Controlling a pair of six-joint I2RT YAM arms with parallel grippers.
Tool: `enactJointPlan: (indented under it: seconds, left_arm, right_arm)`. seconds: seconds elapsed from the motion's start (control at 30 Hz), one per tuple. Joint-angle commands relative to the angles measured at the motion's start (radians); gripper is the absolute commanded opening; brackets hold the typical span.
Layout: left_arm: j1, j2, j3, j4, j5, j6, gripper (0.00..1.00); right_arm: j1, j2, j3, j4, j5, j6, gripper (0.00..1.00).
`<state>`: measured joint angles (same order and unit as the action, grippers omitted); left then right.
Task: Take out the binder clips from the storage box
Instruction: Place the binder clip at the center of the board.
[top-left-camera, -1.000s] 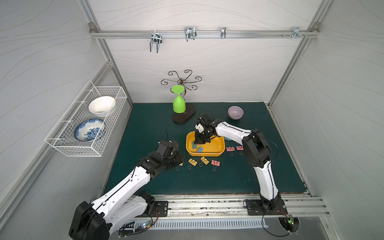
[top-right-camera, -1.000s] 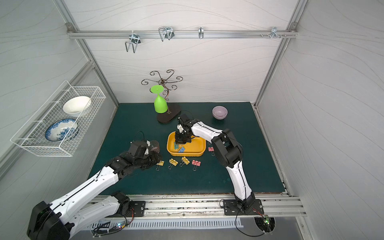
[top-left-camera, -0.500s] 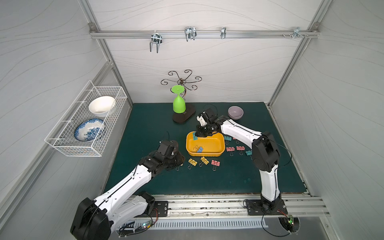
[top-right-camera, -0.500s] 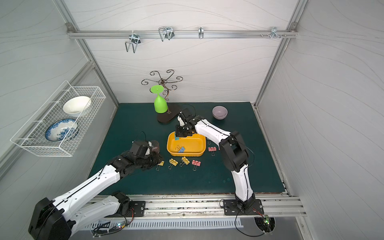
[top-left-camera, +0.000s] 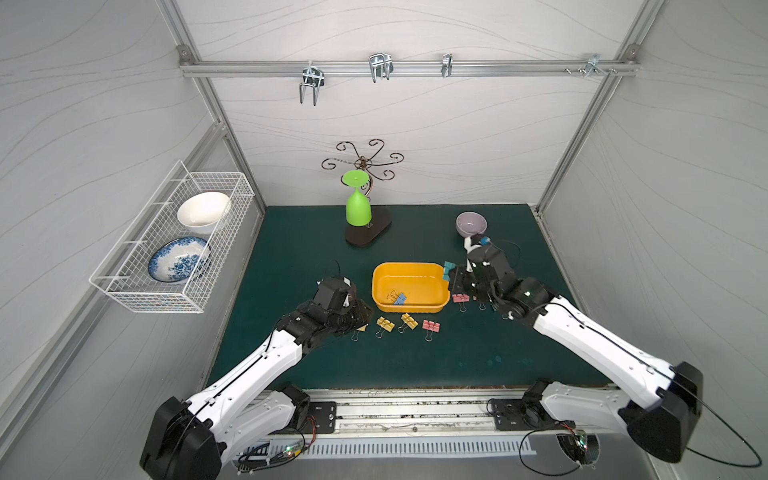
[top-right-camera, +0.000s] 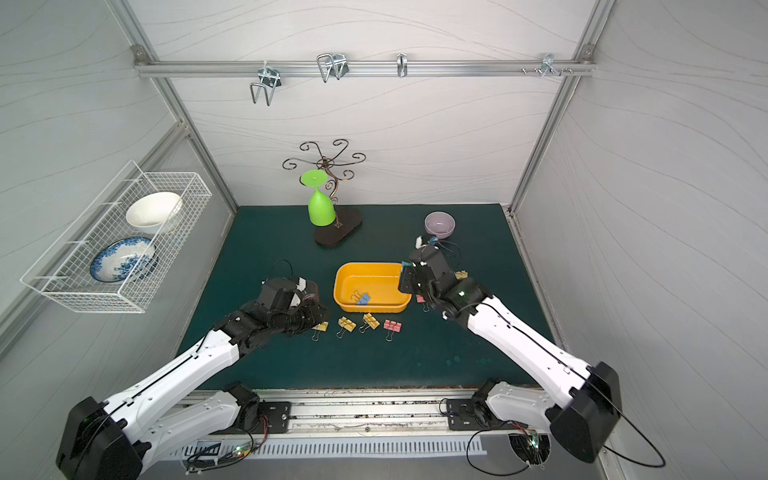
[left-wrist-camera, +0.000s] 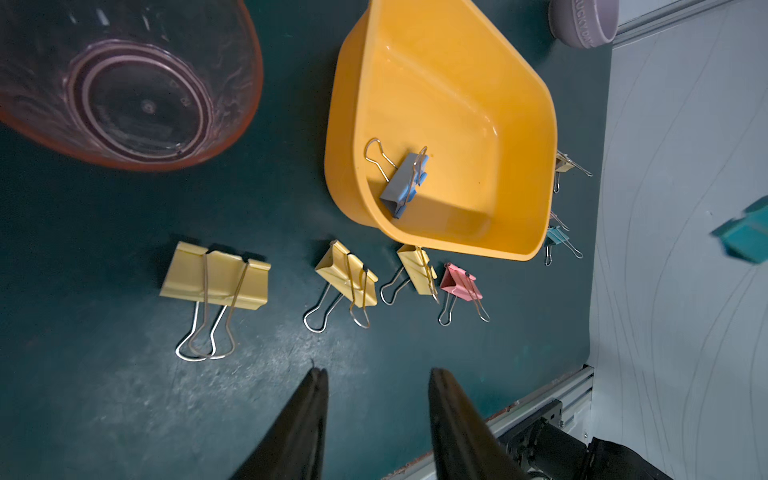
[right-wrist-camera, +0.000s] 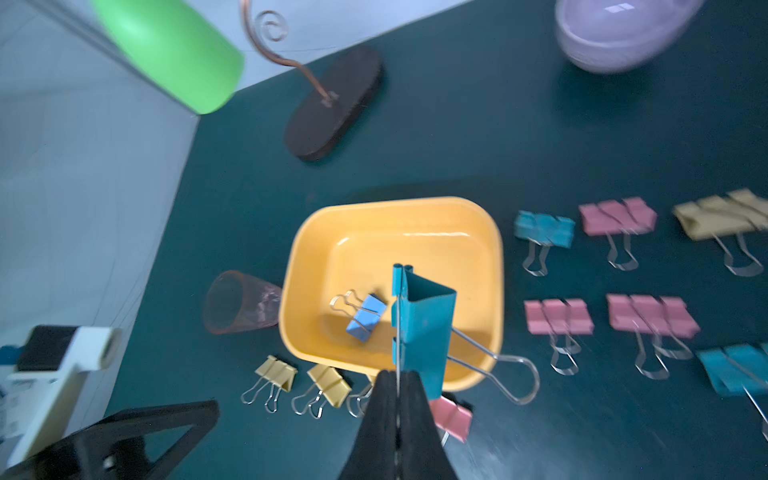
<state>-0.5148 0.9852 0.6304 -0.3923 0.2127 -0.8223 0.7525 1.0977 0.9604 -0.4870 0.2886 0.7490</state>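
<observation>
**One blue clip in the box, a teal one pinched in the right gripper**

A dark green mat (top-left-camera: 291, 257) covers the floor of the white-walled cell. On the left wall hangs a white wire basket (top-left-camera: 166, 249) holding two dishes. At the far side of the mat is a scrolled metal stand (top-left-camera: 368, 235) with a green goblet (top-left-camera: 358, 210) hanging upside down on it.

The yellow-orange storage box (top-left-camera: 409, 264) sits near the middle of the mat. A lilac bowl (top-left-camera: 471, 223) is farther back to its right. A pink cup (right-wrist-camera: 239, 301) stands upright just left of the box.

The right gripper (right-wrist-camera: 397, 376) has its jaws pressed together on one wire handle of a teal clip (right-wrist-camera: 424, 328). In both top views the clip is held up by the box's far right corner.

The left gripper (left-wrist-camera: 377, 374) is near and left of the box. Its jaws are apart with nothing between them.

A single blue clip (top-left-camera: 400, 298) lies inside the box near its near wall. The other binder clips (top-left-camera: 409, 321) lie out on the mat. Three yellow and one pink form a row along the near side. Pink, teal and yellow ones lie to the right.
</observation>
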Motion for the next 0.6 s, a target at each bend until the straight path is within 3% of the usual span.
enactJointPlan:
  seconds: [0.0,0.13,0.23,0.33,0.57]
  left_arm:
    - [0.005,0.012,0.052,0.055,0.028,0.038,0.45]
    - [0.004,0.008,0.042,0.07,0.035,0.029,0.45]
    - [0.004,0.007,0.04,0.07,0.039,0.021,0.45]
    - [0.004,0.006,0.036,0.073,0.045,0.014,0.45]
    - [0.004,0.001,0.031,0.07,0.045,0.005,0.45]
  right_arm:
    - [-0.009,-0.115,-0.146,-0.108,0.091,0.303,0.0]
    - [-0.01,-0.291,-0.35,-0.047,0.041,0.628,0.0]
    - [-0.008,-0.326,-0.446,-0.013,0.028,0.819,0.0]
    - [-0.007,-0.27,-0.468,-0.022,0.021,0.943,0.0]
    - [0.054,-0.028,-0.396,0.06,0.007,1.055,0.0]
